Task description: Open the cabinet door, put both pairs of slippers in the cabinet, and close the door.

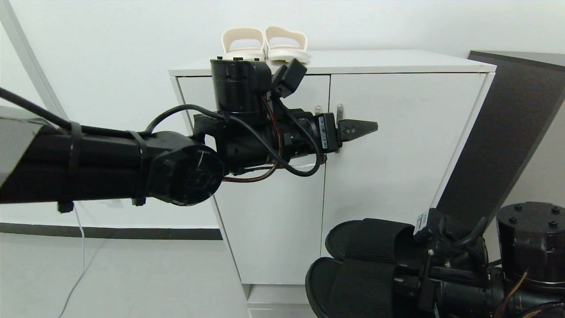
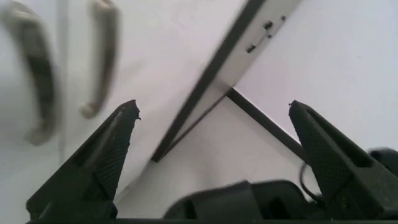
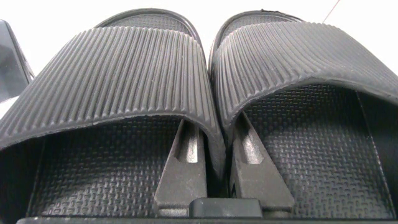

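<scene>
Hovering near door handles [image 1: 339,111]: left gripper [image 2: 214,109], fingers [image 2: 102,165] apart; right gripper [image 3: 214,124] clamped on black slippers [image 1: 366,260]; cream slippers [image 1: 265,44] atop cabinet [image 1: 397,154].

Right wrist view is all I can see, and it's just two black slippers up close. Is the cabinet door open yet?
Observer: No. In the head view both cabinet doors are shut.
Operator: Where's the other gripper?
Observer: The left gripper is up by the two door handles. It is open and gripping neither handle.
Operator: And the other slippers?
Observer: The cream slippers sit side by side on top of the cabinet.
</scene>
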`<state>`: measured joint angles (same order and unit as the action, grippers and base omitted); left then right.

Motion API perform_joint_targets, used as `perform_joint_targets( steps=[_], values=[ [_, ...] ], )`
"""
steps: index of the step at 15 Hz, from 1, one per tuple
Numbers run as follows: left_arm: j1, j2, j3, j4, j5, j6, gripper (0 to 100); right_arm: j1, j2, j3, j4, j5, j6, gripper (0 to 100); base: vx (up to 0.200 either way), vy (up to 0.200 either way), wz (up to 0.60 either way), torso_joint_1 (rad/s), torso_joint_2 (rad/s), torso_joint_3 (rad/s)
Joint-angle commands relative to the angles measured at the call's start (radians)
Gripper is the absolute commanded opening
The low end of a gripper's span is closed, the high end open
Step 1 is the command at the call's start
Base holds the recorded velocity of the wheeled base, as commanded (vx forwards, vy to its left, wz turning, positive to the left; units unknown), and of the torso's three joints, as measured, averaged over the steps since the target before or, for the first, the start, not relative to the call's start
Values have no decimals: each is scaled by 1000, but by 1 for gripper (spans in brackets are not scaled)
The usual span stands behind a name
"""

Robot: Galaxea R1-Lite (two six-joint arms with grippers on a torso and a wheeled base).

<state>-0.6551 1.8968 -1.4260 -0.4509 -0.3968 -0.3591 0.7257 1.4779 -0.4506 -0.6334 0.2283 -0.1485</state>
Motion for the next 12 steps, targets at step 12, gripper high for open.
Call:
perform_joint_targets(
  steps=[12],
  values=[
    [11, 185, -211, 66, 102, 2, 100, 3, 15, 3, -6, -3, -8, 0, 0, 0, 0, 0, 0, 0]
  ],
)
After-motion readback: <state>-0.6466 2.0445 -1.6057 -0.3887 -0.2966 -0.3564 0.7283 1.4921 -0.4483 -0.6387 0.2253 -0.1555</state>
